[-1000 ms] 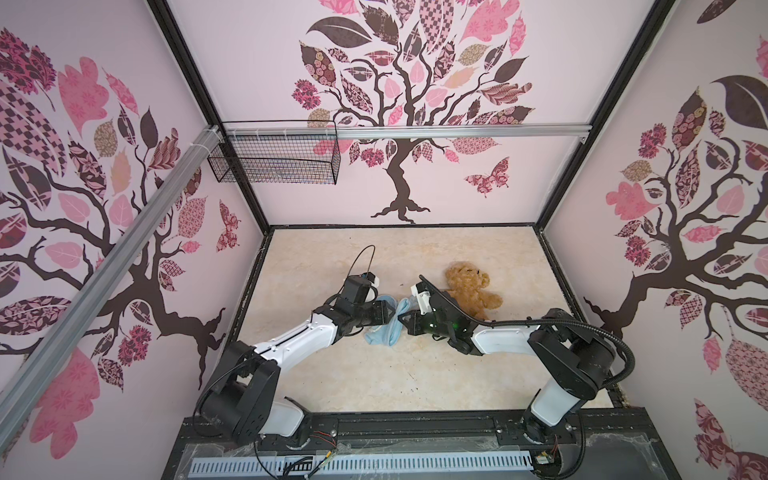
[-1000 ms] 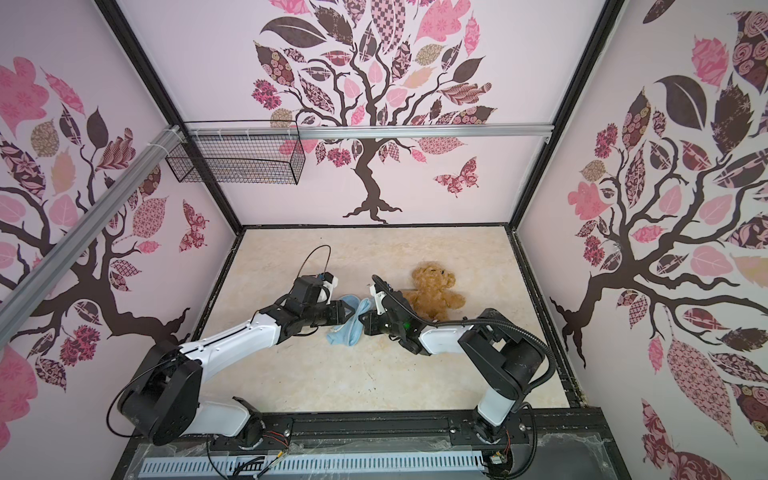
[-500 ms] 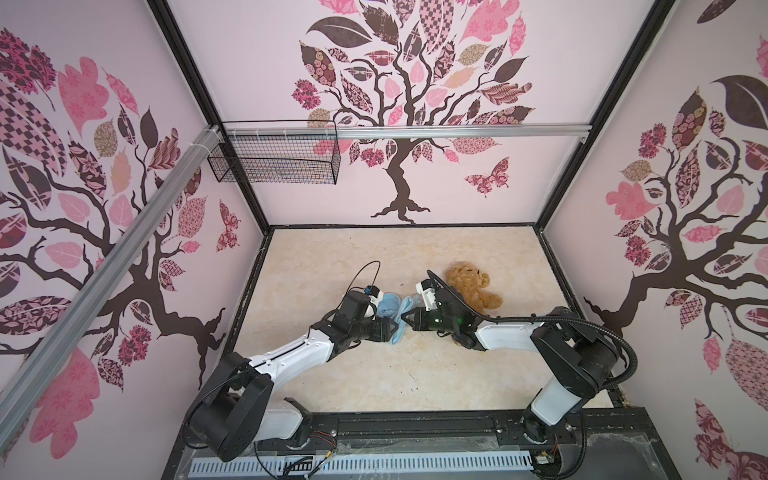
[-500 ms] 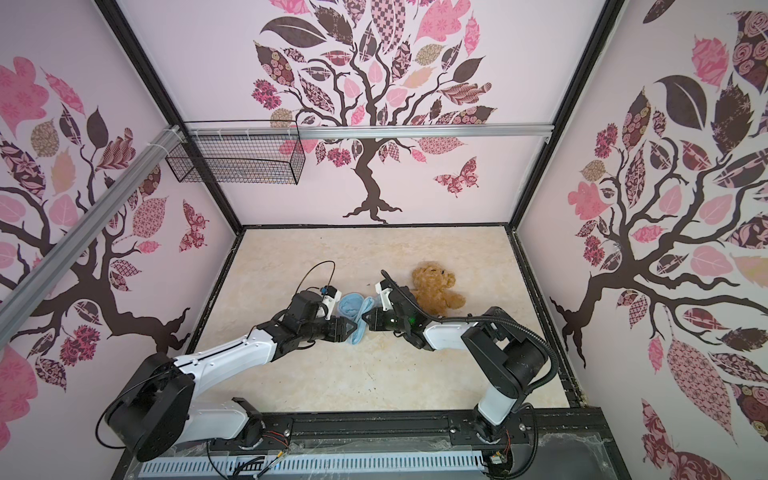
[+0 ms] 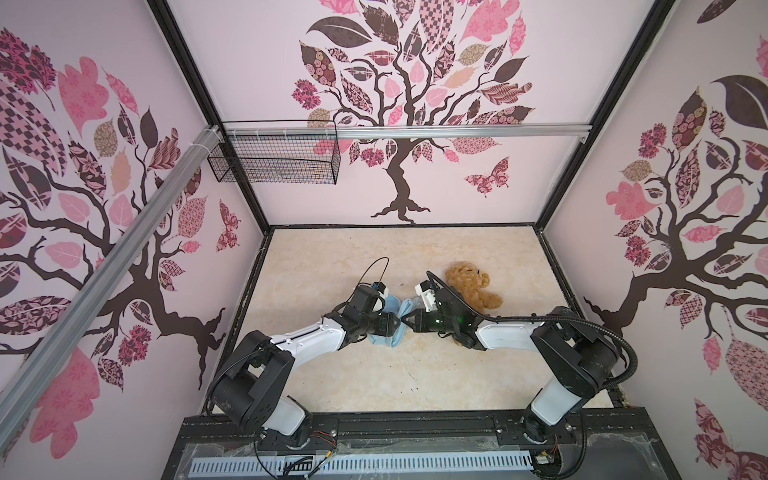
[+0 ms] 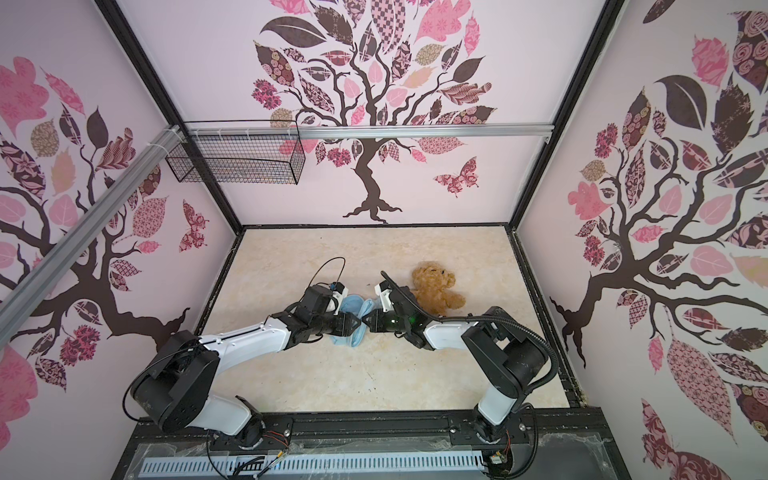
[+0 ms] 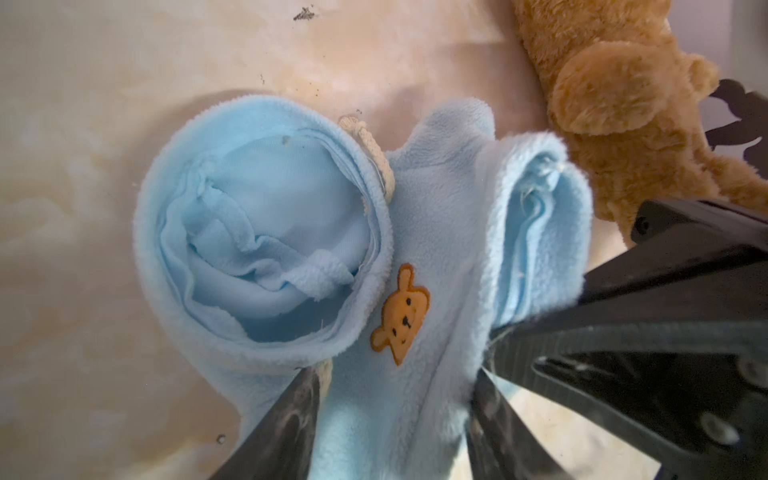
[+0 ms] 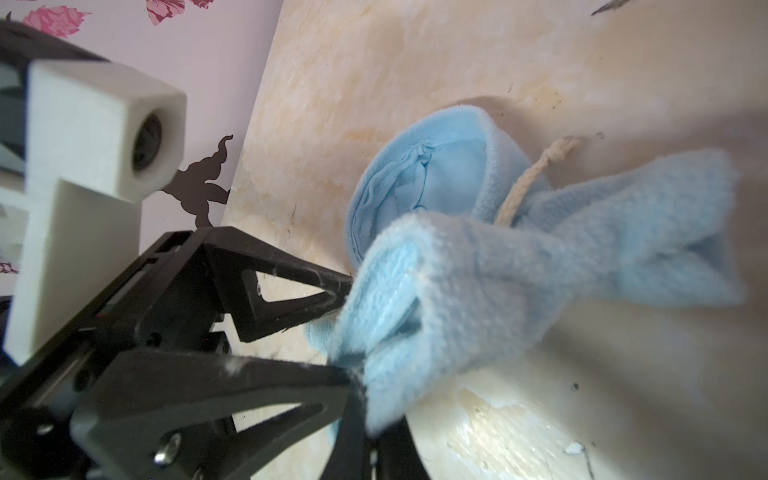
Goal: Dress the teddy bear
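Only the left wrist view shows the tiny orange bear-face patch (image 7: 401, 316) on the crumpled light blue fleece shirt (image 7: 440, 216). In both top views, bare cream marbled tabletop (image 5: 374, 386) lies open all round.

The left gripper's (image 7: 395, 374) jaws stand half apart astride bunched fleece; whether they grip it I cannot tell. The right gripper's (image 7: 492, 336) jaws pinch the shirt's edge. The golden-brown plush teddy bear (image 5: 469, 286) lies undressed beside the right gripper.

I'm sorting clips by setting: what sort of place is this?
Probably a purpose-built robot test booth, not a home: decal walls in a black frame, two arms mounted on a front rail, a wire basket hung on an aluminium bar.
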You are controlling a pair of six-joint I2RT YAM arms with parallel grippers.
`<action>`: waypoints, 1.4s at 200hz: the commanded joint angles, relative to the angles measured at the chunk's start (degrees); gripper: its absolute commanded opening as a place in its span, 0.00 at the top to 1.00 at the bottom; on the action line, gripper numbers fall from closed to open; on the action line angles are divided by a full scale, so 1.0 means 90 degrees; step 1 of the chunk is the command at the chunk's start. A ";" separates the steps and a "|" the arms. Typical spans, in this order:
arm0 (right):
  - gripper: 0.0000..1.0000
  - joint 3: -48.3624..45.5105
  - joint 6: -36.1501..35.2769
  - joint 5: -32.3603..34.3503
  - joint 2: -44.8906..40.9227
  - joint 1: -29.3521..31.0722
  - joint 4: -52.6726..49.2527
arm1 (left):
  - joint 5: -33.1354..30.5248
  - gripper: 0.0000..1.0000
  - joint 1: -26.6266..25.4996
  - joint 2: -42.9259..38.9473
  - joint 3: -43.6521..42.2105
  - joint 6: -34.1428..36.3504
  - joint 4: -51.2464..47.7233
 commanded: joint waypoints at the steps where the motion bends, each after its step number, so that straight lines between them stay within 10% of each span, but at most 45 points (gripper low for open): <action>1: 1.00 0.0196 -0.0168 -0.0020 -0.0231 -0.0005 -0.0196 | -0.0255 0.51 -0.0019 0.0149 0.0362 0.0063 -0.0095; 205: 1.00 0.0255 -0.0545 0.0270 -0.0263 -0.0078 -0.0766 | -0.0172 1.00 0.0014 0.0502 0.0857 0.0176 -0.0291; 280: 0.52 0.0631 -0.1722 0.0979 -0.1896 -0.0203 -0.2254 | -0.0088 1.00 0.0828 0.0094 0.0552 0.0004 -0.0194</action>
